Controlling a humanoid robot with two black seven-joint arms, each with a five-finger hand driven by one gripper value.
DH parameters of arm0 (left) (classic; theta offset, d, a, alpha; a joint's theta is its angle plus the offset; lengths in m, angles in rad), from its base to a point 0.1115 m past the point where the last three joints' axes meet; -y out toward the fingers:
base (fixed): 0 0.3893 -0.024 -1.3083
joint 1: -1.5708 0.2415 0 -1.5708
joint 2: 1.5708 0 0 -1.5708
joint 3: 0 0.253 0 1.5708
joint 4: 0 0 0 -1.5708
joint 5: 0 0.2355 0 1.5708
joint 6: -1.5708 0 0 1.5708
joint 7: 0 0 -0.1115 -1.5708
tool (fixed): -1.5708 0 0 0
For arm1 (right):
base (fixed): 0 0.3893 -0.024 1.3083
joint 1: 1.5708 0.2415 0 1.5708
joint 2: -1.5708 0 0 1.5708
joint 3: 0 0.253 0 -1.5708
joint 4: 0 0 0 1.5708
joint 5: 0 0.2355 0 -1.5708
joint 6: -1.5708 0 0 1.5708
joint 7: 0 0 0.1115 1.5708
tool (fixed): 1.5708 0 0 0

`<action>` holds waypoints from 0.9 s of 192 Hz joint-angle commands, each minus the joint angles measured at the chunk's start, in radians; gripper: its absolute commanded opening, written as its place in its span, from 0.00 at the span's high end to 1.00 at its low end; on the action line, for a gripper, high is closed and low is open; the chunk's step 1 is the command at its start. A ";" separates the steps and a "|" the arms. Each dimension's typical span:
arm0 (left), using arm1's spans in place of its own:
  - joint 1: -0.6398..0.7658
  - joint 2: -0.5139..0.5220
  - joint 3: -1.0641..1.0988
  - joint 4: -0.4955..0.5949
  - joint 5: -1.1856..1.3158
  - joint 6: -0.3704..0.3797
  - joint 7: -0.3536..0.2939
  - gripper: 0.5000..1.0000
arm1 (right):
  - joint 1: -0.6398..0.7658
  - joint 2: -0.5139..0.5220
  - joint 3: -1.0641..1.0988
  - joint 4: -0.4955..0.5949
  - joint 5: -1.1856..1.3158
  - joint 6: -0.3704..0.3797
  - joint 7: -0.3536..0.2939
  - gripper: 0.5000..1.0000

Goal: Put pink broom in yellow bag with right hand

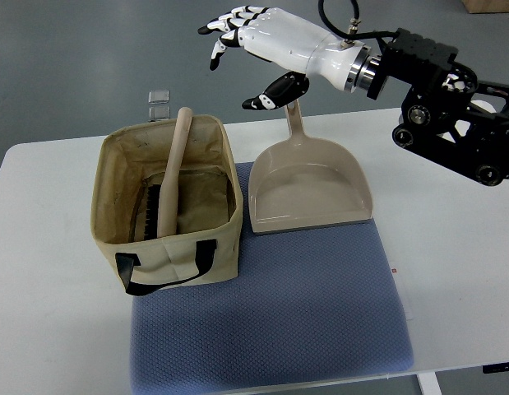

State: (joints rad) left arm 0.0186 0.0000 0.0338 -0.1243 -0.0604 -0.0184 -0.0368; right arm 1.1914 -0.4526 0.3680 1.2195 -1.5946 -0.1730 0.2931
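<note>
One broom (170, 177) already stands tilted inside the yellow bag (168, 251), bristles down on the bag's floor, handle leaning over the far rim. It looks light and rigid, its smooth handle the natural place to hold it. Beside the bag lies an empty dustpan (307, 185). Beyond, the right hand (256, 51) hovers with fingers spread, holding nothing.

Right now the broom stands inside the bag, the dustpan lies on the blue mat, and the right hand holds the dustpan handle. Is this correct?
Not quite. In the top view the right hand holds nothing: its fingers are spread above the dustpan handle. The broom stands inside the bag, and the dustpan lies on the blue mat.
</note>
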 commanded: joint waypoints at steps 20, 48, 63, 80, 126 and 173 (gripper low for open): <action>0.000 0.000 0.000 0.000 0.001 0.000 0.000 0.00 | -0.085 -0.104 0.075 -0.003 0.240 0.007 0.000 0.21; 0.000 0.000 0.000 0.000 0.001 0.000 0.000 0.00 | -0.157 -0.140 0.132 -0.014 0.507 0.003 0.000 0.21; 0.000 0.000 0.000 0.000 -0.001 0.000 0.000 0.00 | -0.211 -0.158 0.192 -0.040 0.653 0.007 -0.002 0.21; 0.000 0.000 0.000 0.000 -0.001 0.000 0.000 0.00 | -0.277 -0.159 0.262 -0.063 0.817 0.012 -0.003 0.21; 0.000 0.000 0.000 0.000 0.001 0.000 0.000 0.00 | -0.453 -0.156 0.423 -0.101 1.206 0.027 -0.005 0.17; 0.000 0.000 0.000 0.000 -0.001 0.000 0.000 0.00 | -0.604 -0.121 0.514 -0.166 1.305 0.187 -0.003 0.16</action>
State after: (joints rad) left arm 0.0183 0.0000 0.0337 -0.1243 -0.0604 -0.0184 -0.0368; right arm 0.6349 -0.5974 0.8660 1.0873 -0.2961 -0.0432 0.2883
